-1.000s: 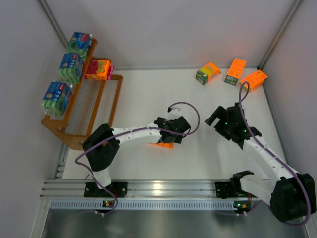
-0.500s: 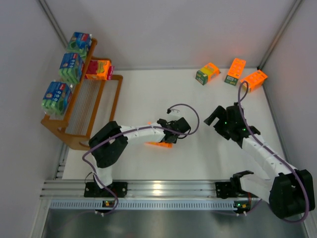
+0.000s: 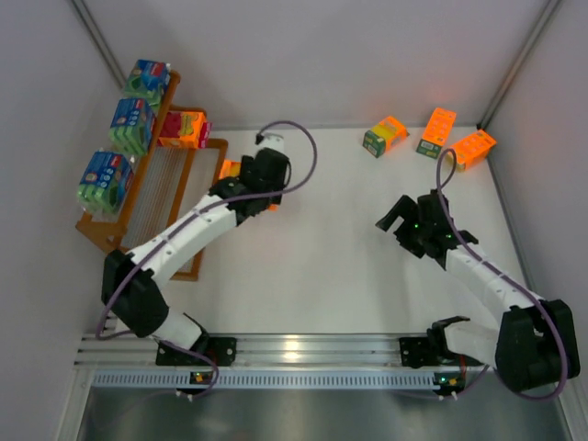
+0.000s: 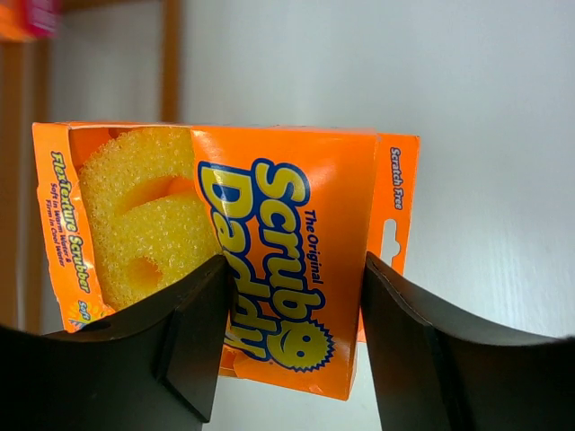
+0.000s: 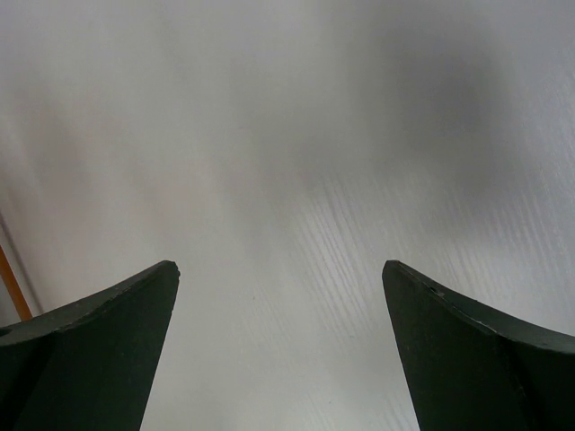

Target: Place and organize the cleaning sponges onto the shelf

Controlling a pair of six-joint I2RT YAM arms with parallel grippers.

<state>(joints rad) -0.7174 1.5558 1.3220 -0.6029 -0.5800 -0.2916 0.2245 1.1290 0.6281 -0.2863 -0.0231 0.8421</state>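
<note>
My left gripper (image 3: 243, 180) is shut on an orange sponge pack (image 3: 228, 169) and holds it beside the front rail of the orange shelf (image 3: 213, 188). In the left wrist view the pack (image 4: 269, 242) sits between my two fingers (image 4: 193, 332), with shelf bars (image 4: 171, 54) behind it. Three blue-green packs (image 3: 131, 124) stand on the top tier and one orange pack (image 3: 181, 129) on the middle tier. Three more orange packs (image 3: 436, 131) lie at the table's back right. My right gripper (image 3: 393, 217) is open and empty over bare table, as the right wrist view (image 5: 280, 269) shows.
Grey walls close in the table at the left, back and right. The shelf's wire-slatted lower tier (image 3: 156, 197) holds nothing. An aluminium rail (image 3: 294, 354) with both arm bases runs along the near edge.
My left arm has lifted the orange pack from the table's middle and swung it left and back to the shelf's front rail. The right arm has barely moved.
</note>
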